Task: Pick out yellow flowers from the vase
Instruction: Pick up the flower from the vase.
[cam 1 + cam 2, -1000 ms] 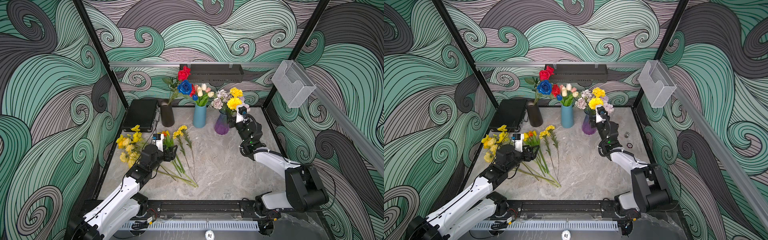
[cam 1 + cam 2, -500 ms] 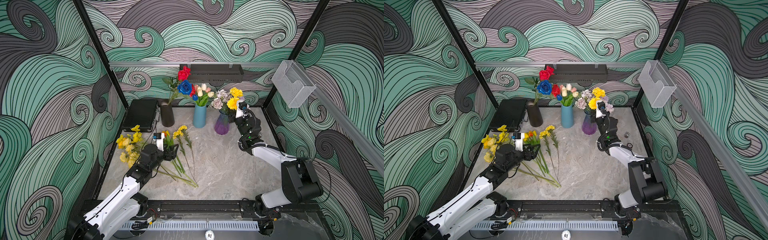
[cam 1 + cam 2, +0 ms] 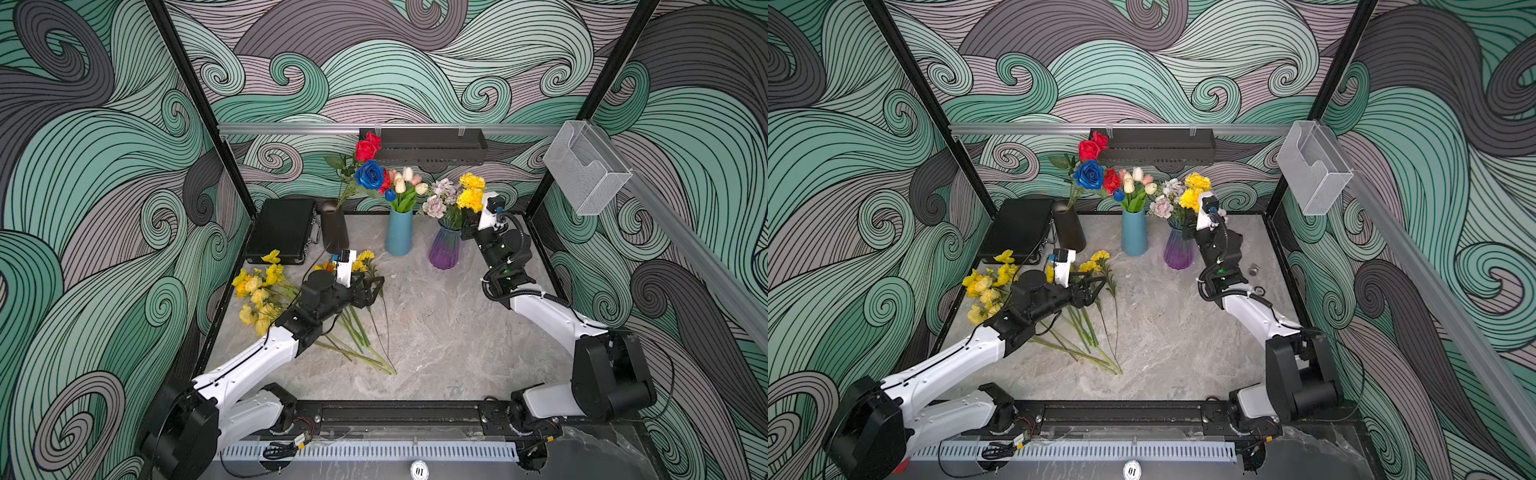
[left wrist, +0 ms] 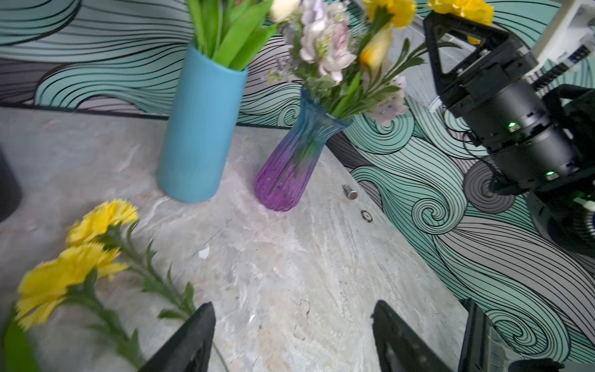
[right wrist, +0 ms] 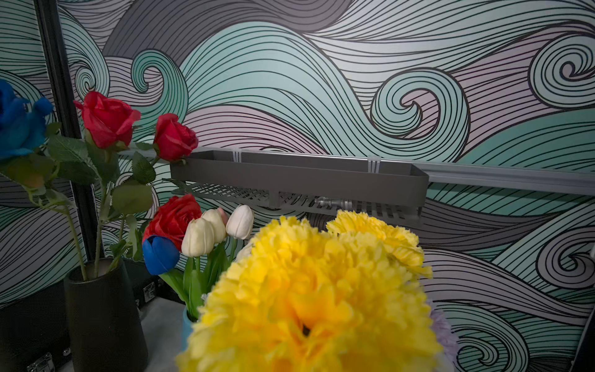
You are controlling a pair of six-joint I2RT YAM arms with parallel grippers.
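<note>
Two yellow flowers (image 3: 471, 191) (image 3: 1196, 191) with round pompom heads stand in the purple glass vase (image 3: 445, 249) (image 4: 283, 174) among pale lilac and pink blooms. My right gripper (image 3: 467, 224) reaches into the bunch just below those yellow heads. In the right wrist view a yellow bloom (image 5: 306, 290) fills the foreground and hides the jaws. Several more yellow flowers (image 3: 257, 291) (image 4: 96, 222) lie on the table at the left. My left gripper (image 3: 376, 286) (image 4: 294, 322) hovers open over their stems, holding nothing.
A blue vase (image 3: 399, 232) of tulips and a black vase (image 3: 334, 226) of red and blue roses stand left of the purple one. A black case (image 3: 282, 230) lies at the back left. A small metal piece (image 3: 1253, 269) sits by the right wall.
My right gripper has pushed a little farther up and in toward the yellow blooms in the purple vase. The left arm has risen and moved to the right.
</note>
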